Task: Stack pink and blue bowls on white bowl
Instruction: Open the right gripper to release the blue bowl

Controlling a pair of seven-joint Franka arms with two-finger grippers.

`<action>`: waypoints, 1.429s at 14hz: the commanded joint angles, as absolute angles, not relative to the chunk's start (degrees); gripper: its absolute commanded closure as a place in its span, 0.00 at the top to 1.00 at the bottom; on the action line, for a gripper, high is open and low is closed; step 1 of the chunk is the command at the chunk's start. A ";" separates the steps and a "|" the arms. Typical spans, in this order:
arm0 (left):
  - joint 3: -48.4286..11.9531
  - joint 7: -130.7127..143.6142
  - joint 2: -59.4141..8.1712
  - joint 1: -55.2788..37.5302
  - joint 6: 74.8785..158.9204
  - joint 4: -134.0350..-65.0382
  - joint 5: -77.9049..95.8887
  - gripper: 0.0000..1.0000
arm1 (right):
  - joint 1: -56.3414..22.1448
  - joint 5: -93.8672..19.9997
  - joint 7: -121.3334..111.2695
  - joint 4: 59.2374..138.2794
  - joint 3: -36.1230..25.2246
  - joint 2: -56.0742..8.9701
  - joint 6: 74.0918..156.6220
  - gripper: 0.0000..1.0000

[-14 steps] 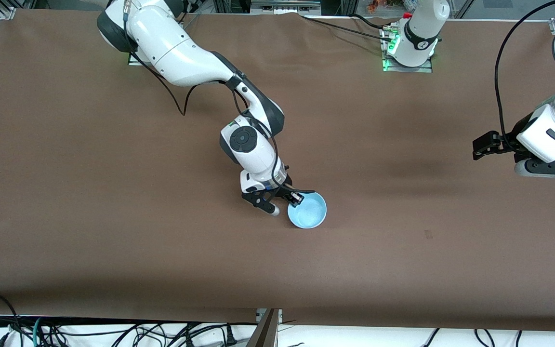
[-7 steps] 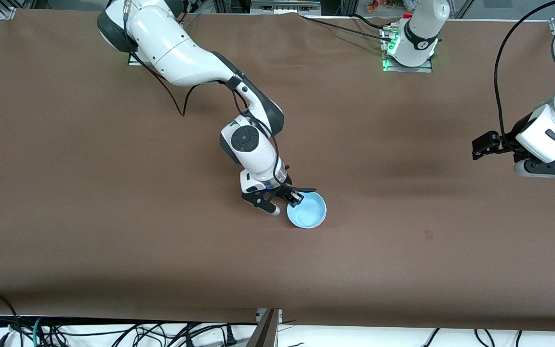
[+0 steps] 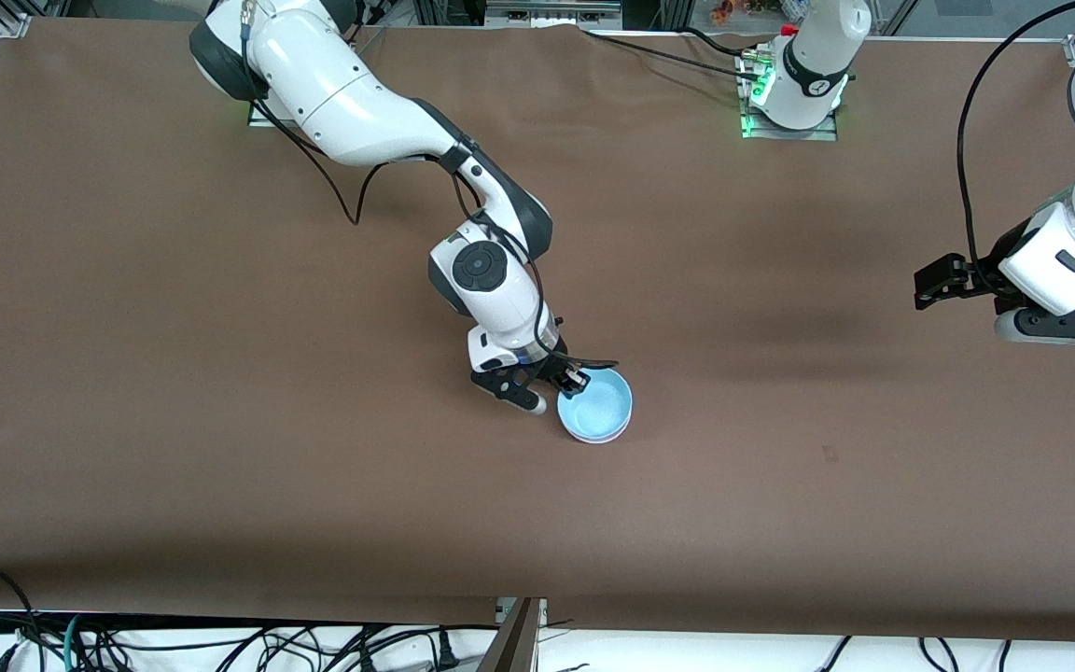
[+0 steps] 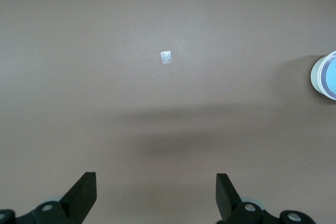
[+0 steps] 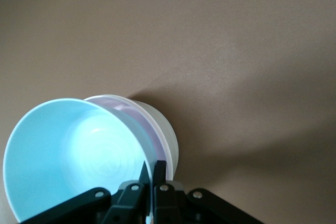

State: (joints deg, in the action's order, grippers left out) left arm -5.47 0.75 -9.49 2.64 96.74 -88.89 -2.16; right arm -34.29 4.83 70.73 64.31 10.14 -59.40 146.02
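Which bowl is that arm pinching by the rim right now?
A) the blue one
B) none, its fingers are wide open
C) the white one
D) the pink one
A: in the right wrist view the right gripper is shut on the rim of the blue bowl, which is tilted over the pink bowl nested in the white bowl.

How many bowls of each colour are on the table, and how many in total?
Blue bowl: 1
Pink bowl: 1, only its rim shows under the blue one
White bowl: 1, at the bottom of the stack
Total: 3 bowls
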 commanded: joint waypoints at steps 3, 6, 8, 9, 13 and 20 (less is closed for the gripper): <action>-5.71 -0.53 -7.91 2.90 97.03 -90.53 -2.46 1.00 | -34.89 6.68 69.00 63.11 9.76 -59.59 143.53 0.00; -5.71 -0.53 -7.91 2.90 97.03 -90.53 -2.46 1.00 | -34.89 6.68 68.73 63.11 9.40 -59.59 143.26 0.00; -5.71 -0.53 -7.91 2.90 96.94 -90.53 -2.46 1.00 | -34.89 6.68 68.47 63.11 9.40 -59.59 143.26 0.00; -5.71 -0.53 -7.91 2.90 97.03 -90.53 -2.46 1.00 | -34.89 6.68 68.38 63.02 9.40 -59.59 143.26 0.00; -5.63 -0.53 -7.91 2.99 97.03 -90.53 -2.46 1.00 | -34.54 6.59 68.03 61.79 9.40 -59.50 143.26 0.37; -5.71 -0.53 -8.00 3.16 97.03 -90.53 -2.46 1.00 | -34.01 6.42 67.24 59.51 9.84 -58.19 139.58 0.74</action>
